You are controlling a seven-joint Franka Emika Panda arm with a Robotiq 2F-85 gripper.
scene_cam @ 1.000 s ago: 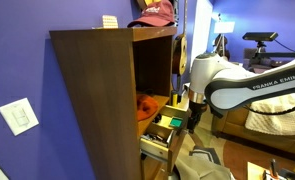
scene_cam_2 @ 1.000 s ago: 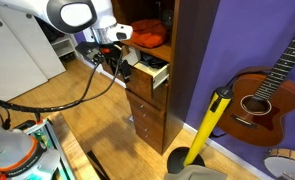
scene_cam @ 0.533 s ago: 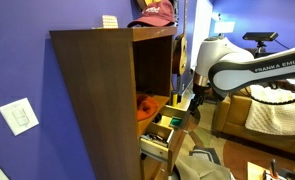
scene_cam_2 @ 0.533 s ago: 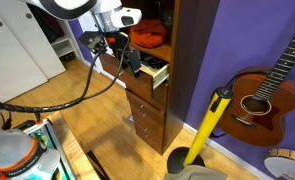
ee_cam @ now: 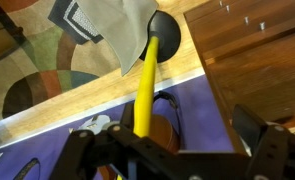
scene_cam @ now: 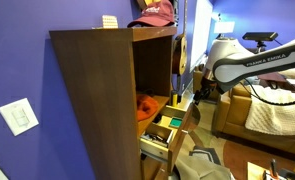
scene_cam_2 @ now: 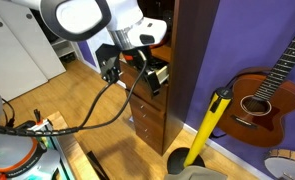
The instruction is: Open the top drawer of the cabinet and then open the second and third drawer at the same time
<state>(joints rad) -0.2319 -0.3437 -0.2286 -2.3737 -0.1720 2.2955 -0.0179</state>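
Note:
The brown wooden cabinet shows in both exterior views. Its top drawer is pulled out, with small items showing inside. The second drawer and third drawer below look shut. My gripper hangs in front of the open drawer, apart from it, and partly covers the drawer front in an exterior view. In the wrist view the two fingers stand wide apart with nothing between them; the cabinet's wood fills the upper right.
A yellow-handled plunger and a guitar lean on the purple wall beside the cabinet. A red cap lies on top and an orange object in the open shelf. A couch stands behind the arm.
The gripper has risen and moved sideways along the top drawer's front, toward the guitar side. The drawer stays pulled out.

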